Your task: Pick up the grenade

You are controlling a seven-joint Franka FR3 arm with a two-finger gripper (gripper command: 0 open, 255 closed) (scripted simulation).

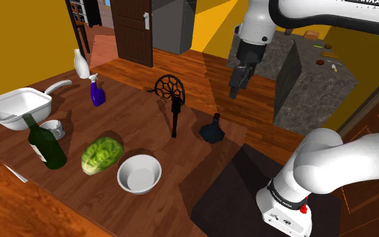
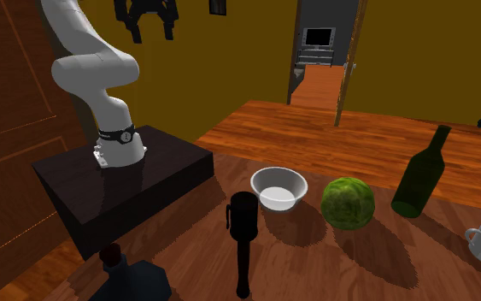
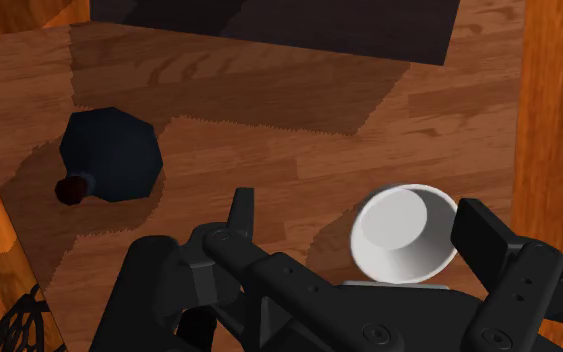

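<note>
Gripper (image 1: 235, 91) hovered high, fingers apart, well off grenade (image 1: 175, 116). Best approach: descend over seemingly upright stick, clasp head squarely, avoid dark flask (image 1: 213, 130).

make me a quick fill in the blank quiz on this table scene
The black stick-shaped grenade stands ____ on the brown wooden table.
The all-black gripper hangs above the table with its fingers ____.
The leafy green cabbage lies between the white round bowl and the dark green glass ____.
Missing words: upright; open; bottle.
</note>
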